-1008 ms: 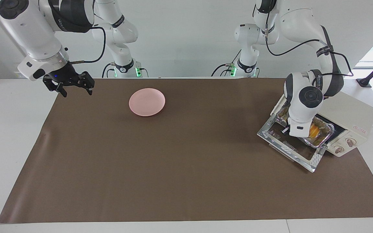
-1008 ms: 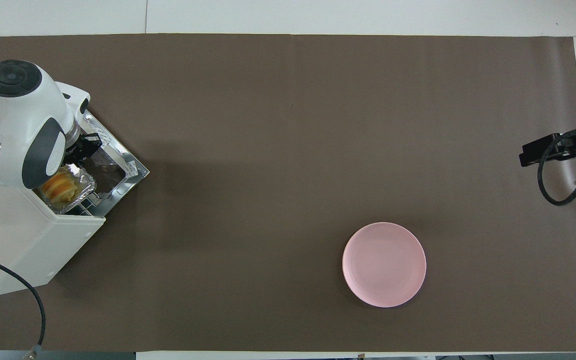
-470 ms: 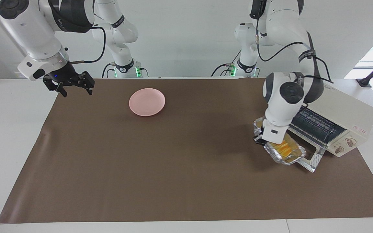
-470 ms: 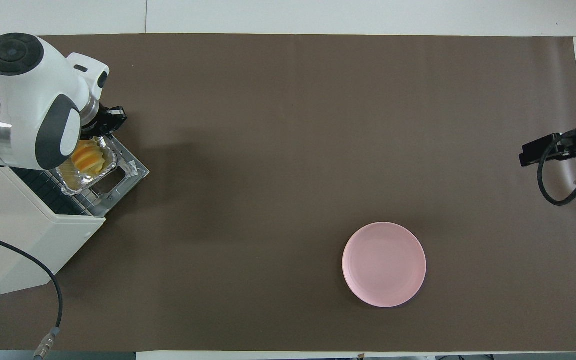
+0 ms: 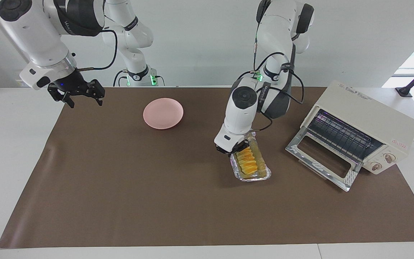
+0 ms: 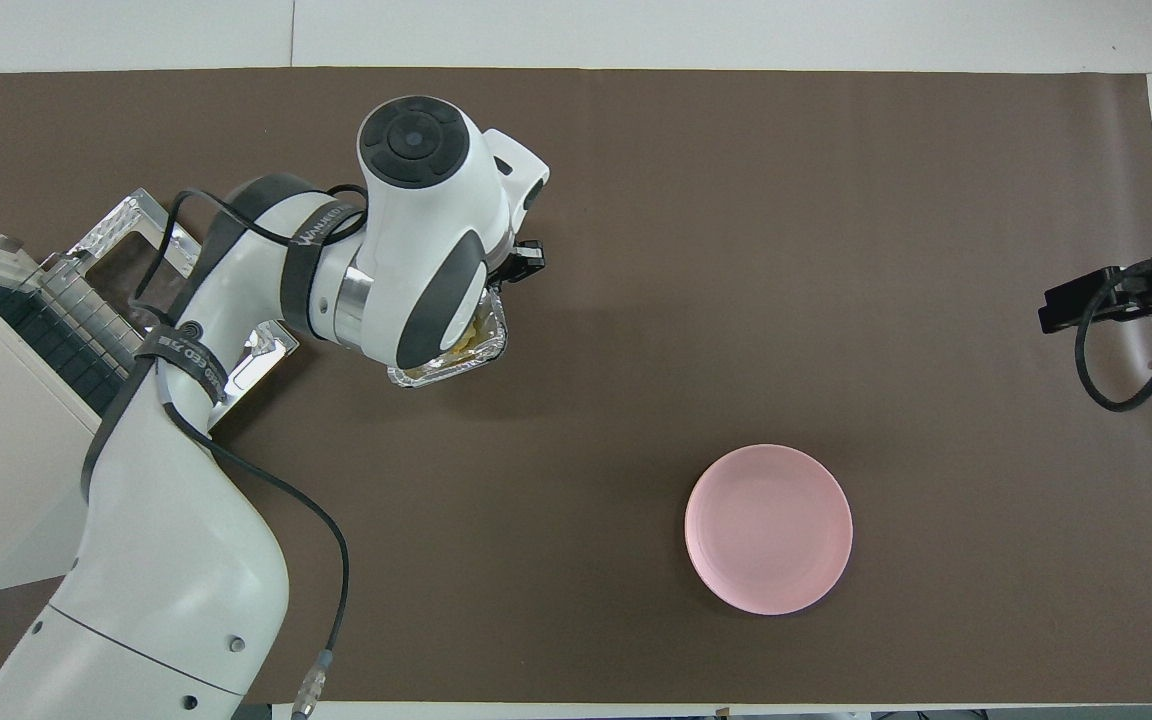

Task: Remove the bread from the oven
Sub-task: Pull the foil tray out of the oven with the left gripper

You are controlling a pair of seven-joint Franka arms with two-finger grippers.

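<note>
Brown matting [image 5: 156, 201] was spread over most of the white table [image 5: 13, 144], and on it everything was set out. At the left arm's end the cream-white oven [image 5: 368, 122] was stood, its glass door [image 5: 322, 158] dropped open and flat, its wire rack [image 5: 340, 135] bare, with two round knobs [image 5: 382, 162] seen on its front. Between the oven and the pink plate [image 5: 163, 113], over the middle of the mat, a crinkled foil tray [image 5: 261, 174] was held up by one end, pinched at its rim by the left gripper [image 5: 238, 148], whose fingers were pressed together on the foil. Inside the tray the bread [image 5: 247, 163] was carried, clear of the oven, its golden ridges shown in the facing view and almost wholly hidden under the wrist in the overhead view. The pink plate was lain toward the right arm's end, nearer to the robots than the tray. Over the mat's edge at that end the right gripper [image 5: 81, 97] was held waiting, its fingers spread wide and nothing gripped.
</note>
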